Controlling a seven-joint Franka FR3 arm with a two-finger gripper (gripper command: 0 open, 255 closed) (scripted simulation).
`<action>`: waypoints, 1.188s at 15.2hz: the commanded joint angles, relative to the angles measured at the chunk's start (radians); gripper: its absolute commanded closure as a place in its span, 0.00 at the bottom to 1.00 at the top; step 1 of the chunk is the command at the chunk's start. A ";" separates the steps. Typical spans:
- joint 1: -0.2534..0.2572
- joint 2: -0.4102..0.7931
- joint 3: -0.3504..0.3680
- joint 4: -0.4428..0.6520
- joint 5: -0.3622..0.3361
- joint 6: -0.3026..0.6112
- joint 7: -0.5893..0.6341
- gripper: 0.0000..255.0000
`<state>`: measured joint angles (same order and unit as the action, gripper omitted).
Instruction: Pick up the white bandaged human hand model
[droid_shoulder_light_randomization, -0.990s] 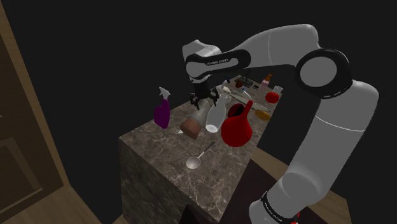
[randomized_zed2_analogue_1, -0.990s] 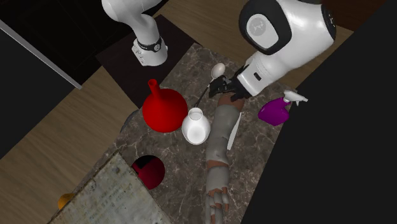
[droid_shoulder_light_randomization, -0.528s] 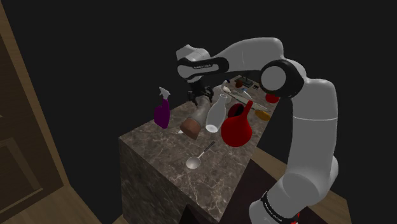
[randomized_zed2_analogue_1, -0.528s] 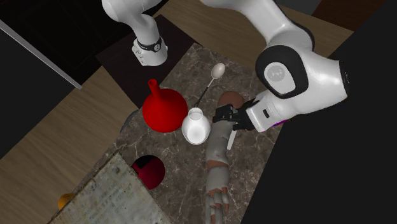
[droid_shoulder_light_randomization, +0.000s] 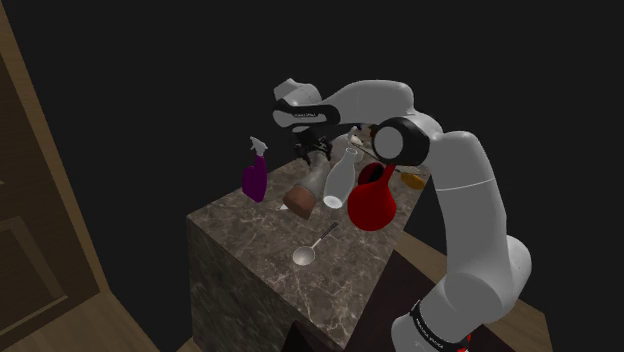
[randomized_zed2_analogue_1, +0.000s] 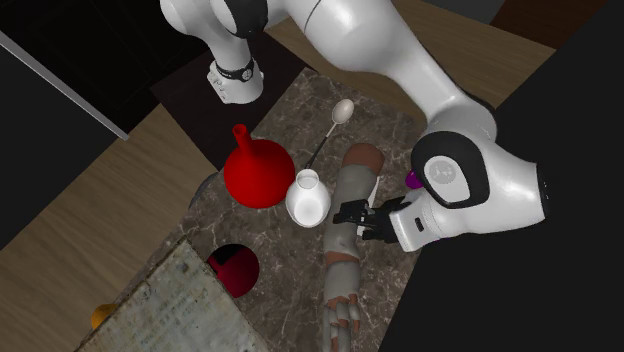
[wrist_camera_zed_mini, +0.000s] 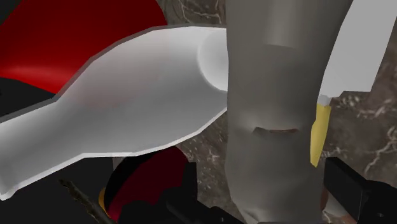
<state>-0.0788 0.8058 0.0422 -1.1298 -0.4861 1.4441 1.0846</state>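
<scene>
Grey-wrapped hand model (randomized_zed2_analogue_1: 341, 262), red jug (randomized_zed2_analogue_1: 257, 172), white vase (randomized_zed2_analogue_1: 308, 200), purple spray bottle (droid_shoulder_light_randomization: 255, 181), brown white-veined marble counter (randomized_zed2_analogue_1: 392, 118).

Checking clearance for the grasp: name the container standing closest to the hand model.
The white bottle: it stands close beside the hand model. The red jug sits beyond it, and the purple spray bottle stands apart on the other side.

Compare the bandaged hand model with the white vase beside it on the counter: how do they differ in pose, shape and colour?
Pose: the hand model lies flat, while the white vase stands upright.
Shape: the hand model is long and narrow, and the white vase is tall and slender, narrowing to a long neck.
Colour: the hand model is grey with a brown wrist end, and the white vase is plain white.
Both rest side by side on the dark marble counter.
</scene>
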 joint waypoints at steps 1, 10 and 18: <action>-0.002 0.011 -0.001 -0.005 -0.001 0.015 0.007 0.00; -0.004 0.027 0.000 -0.025 -0.001 0.047 0.023 1.00; -0.003 0.019 -0.001 -0.013 -0.001 0.029 0.014 1.00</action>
<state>-0.0825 0.8267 0.0422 -1.1523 -0.4864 1.4818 1.1026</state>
